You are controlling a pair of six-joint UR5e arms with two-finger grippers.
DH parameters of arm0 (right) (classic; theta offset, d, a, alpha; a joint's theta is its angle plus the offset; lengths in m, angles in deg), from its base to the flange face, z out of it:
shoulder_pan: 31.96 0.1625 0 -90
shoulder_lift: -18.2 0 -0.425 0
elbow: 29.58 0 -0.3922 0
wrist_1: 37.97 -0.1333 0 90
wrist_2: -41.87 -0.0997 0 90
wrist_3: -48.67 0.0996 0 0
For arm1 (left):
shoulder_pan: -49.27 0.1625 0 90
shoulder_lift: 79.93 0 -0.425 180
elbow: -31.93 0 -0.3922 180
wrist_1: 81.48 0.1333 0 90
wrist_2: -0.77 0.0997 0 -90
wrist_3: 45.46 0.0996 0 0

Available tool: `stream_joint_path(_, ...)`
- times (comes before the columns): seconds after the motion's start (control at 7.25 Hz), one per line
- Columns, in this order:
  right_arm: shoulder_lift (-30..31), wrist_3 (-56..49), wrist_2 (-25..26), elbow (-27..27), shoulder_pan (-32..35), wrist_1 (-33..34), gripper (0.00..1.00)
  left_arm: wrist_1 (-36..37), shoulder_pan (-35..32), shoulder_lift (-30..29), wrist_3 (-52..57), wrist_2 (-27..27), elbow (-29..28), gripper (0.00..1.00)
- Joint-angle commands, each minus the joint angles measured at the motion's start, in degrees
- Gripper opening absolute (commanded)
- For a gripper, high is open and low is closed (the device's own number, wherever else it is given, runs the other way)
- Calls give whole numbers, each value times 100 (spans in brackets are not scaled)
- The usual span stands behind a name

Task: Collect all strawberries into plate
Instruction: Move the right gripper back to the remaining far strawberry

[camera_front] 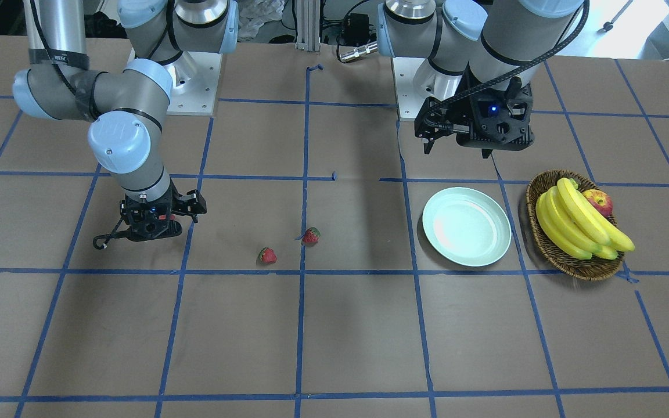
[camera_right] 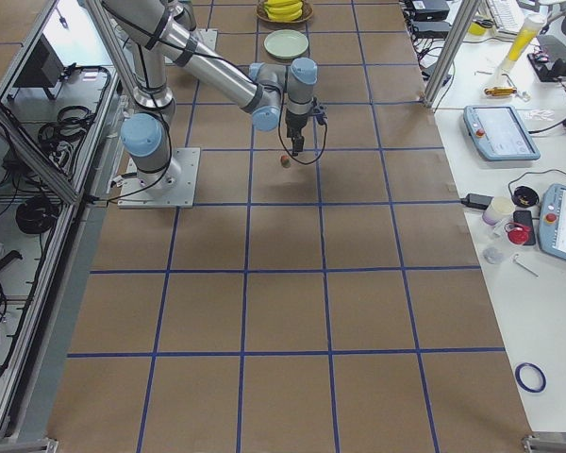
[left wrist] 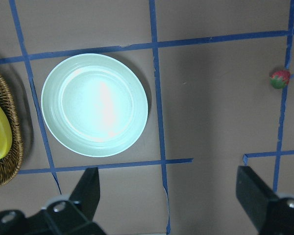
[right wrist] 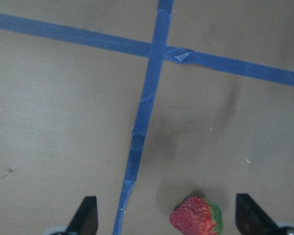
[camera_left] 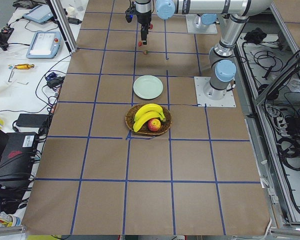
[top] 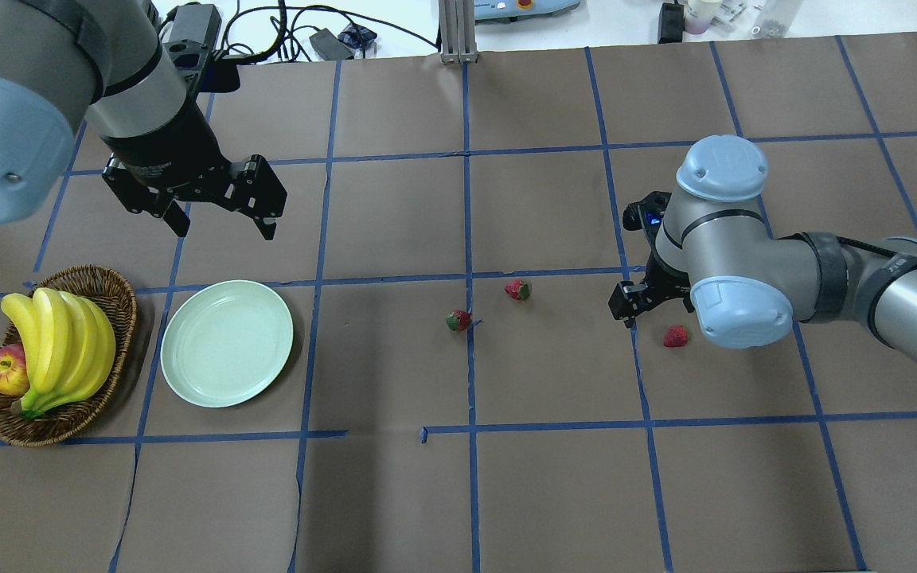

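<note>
The plate (top: 227,343) was a round, shallow, glossy mint-green dish with a raised rim, and nothing lay in it. It sat on the table (top: 554,477), a matt brown surface ruled into squares by blue tape. Just beside the plate stood an oval brown wicker basket (top: 122,306) holding smooth yellow bananas (top: 60,342) and a red-yellow apple (top: 5,372).

The left gripper (top: 224,227) hung in the air above the plate, touching nothing, its black fingers spread wide.

On the plate's side away from the basket, well apart from it, two small dimpled red strawberries (top: 458,321) (top: 517,290) with green caps lay near each other on the table. A third strawberry (top: 674,336) lay farther still from the plate, past those two. The right gripper (right wrist: 167,215) was low over it with its fingers parted. In the right wrist view the berry sat between them, touching neither.
</note>
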Motion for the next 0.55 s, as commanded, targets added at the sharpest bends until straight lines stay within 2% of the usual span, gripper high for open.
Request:
stream_joint_path(0.0, -5, -474, -11, -382, -388, 336, 93, 0, 6, 1, -1, -5, 8, 100)
stream_joint_path(0.14, -5, -423, -46, -427, -416, 555, 44, 0, -3, -8, -1, -5, 8, 100)
stream_joint_path(0.41, 3, -396, -81, -506, -408, 539, 0, 0, -3, -8, -1, -5, 8, 100)
